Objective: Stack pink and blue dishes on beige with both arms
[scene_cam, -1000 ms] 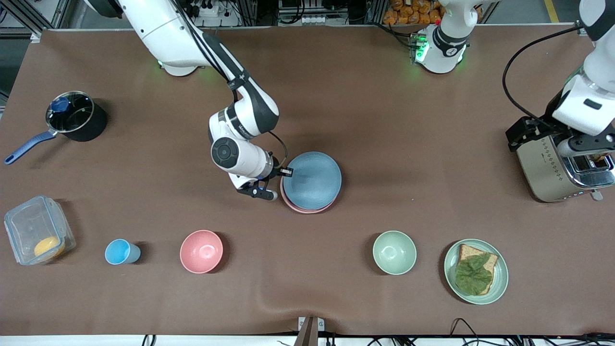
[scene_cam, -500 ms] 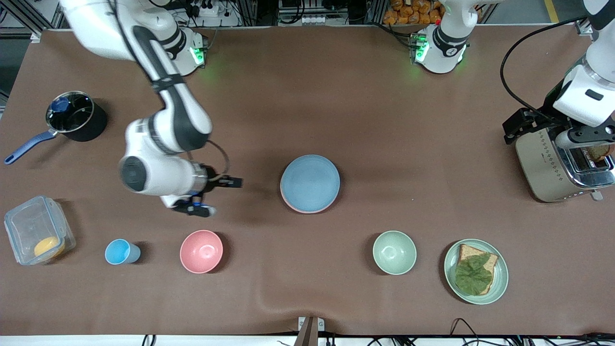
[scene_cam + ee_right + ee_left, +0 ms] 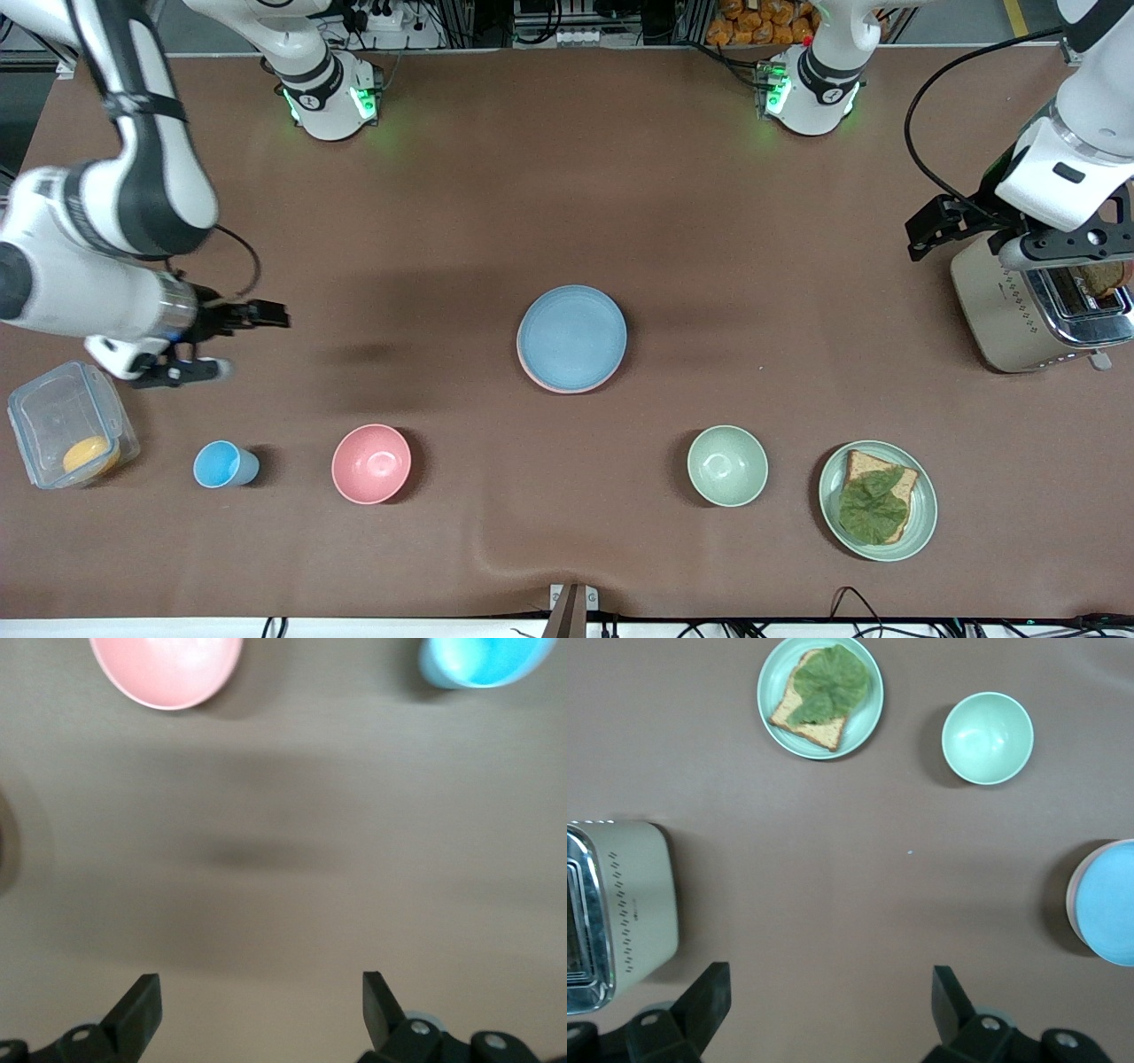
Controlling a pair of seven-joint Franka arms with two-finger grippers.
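Nearest on the brown cloth-covered tabletop (image 3: pixel 673 221) stand a deep pink bowl (image 3: pixel 371 463) and small blue cup (image 3: pixel 221 464). Mid-table, the light blue matte plate (image 3: pixel 571 336) sits on the pale pink plate (image 3: pixel 549 386). Right tool (image 3: pixel 232 341) hangs wide over bare cloth; left tool (image 3: pixel 831 1001) gapes empty beside the steel toaster (image 3: pixel 1032 306).

2 white Franka arms are showing glossy rounded shells with dark grey joint bands. Green lights are glowing at both bases. A black cable is looping along each forearm. The right gripper (image 3: pixel 226 341) is wearing black fingers with a blue patch near them; the left gripper (image 3: pixel 828 1005) is showing black fingers on grey, screw-marked mounts.
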